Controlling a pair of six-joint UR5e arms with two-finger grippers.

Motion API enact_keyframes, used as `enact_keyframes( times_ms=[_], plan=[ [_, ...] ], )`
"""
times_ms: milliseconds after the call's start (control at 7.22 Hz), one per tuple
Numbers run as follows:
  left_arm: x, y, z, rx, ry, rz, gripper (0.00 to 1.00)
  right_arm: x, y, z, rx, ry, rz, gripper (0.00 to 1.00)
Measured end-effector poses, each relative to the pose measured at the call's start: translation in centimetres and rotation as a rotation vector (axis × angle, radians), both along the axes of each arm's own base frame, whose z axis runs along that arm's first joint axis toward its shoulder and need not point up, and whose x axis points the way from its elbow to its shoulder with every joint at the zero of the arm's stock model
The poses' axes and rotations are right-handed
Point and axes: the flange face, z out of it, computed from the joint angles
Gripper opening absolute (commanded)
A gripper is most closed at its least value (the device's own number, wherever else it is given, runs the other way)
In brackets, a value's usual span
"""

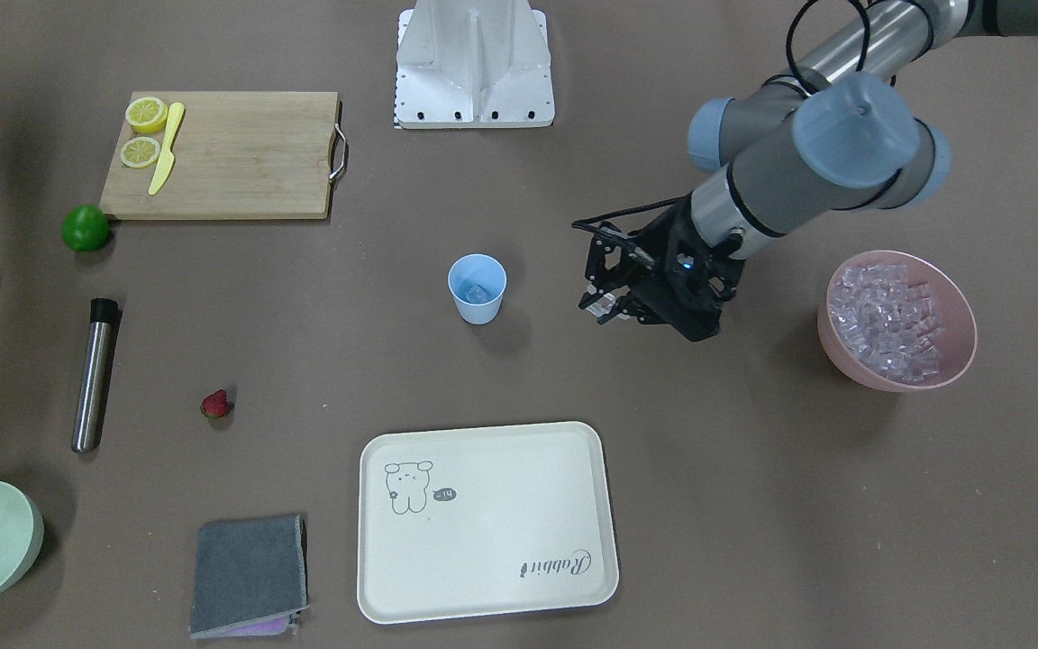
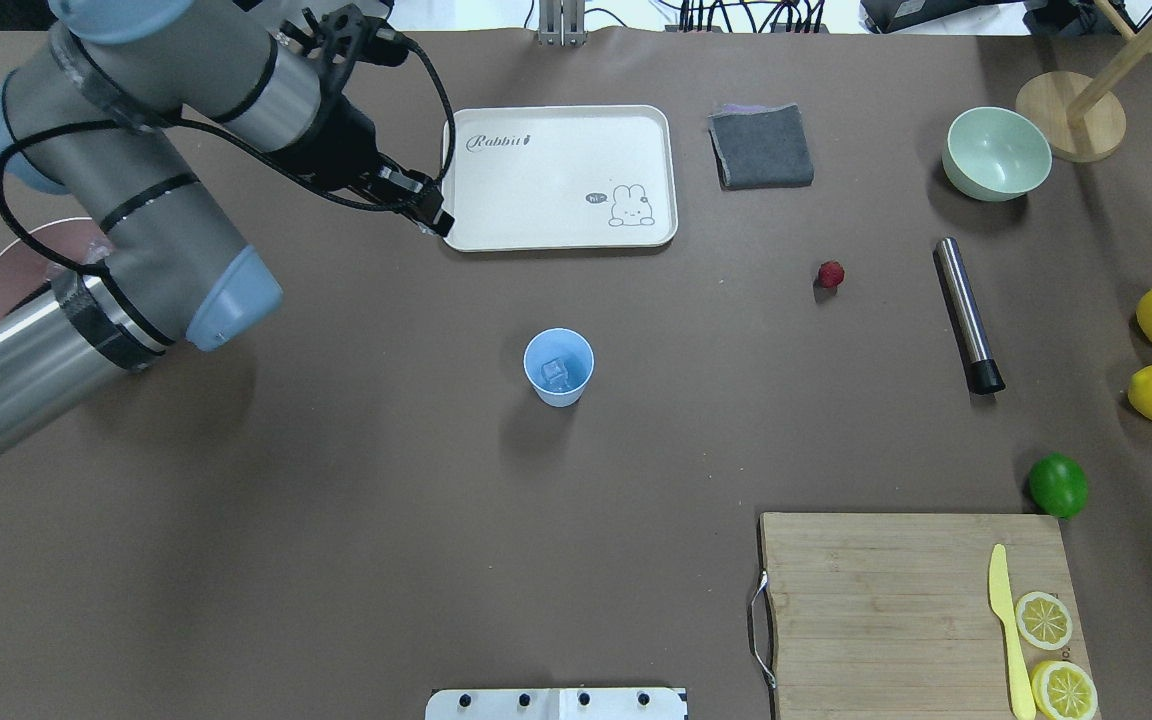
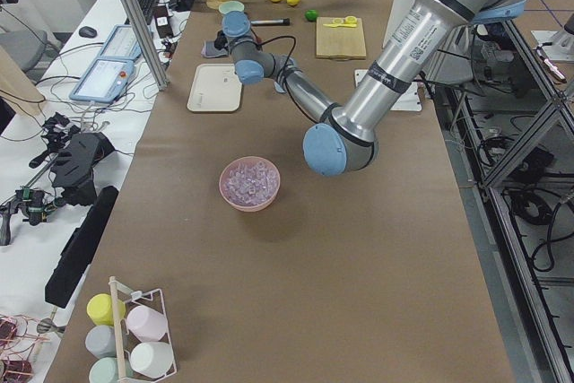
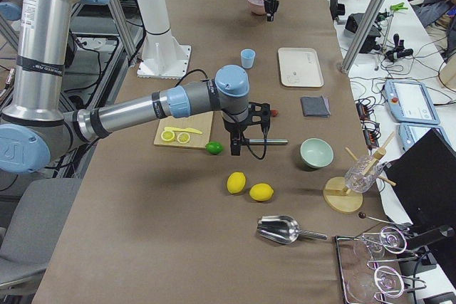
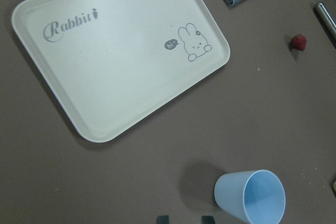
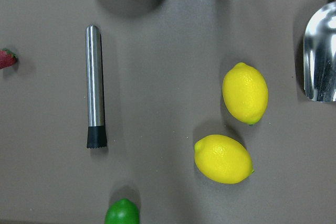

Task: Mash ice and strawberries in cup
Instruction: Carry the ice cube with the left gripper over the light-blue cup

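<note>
One brown table (image 1: 753,505), cluttered bench (image 3: 31,100) beside; left hand (image 1: 605,306) nearly closed; right hand (image 4: 235,151): cannot tell.

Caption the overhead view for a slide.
Left gripper hovers high; light blue plastic cup holds clear ice; small dark red strawberry lies apart, not yet added.
</note>
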Motion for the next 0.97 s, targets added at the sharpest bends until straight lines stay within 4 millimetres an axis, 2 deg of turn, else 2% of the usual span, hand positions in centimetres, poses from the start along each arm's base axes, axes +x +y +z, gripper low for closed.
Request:
enact_keyframes(
  times_ms=[277,554,970],
  plan=[
    [4.4,3.2,-1.0,0.032,0.028,-0.032,0.00,0.0,0.0,0.0,0.001,0.000,0.000,1.00],
    [8.7,6.5,-1.1,0.067,0.050,-0.069,0.00,0.0,0.0,-0.2,0.005,0.000,-0.001,1.00],
    [12.1,10.0,-0.1,0.106,0.069,-0.101,0.00,0.0,0.1,-0.6,0.012,-0.003,-0.001,1.00]
  ],
)
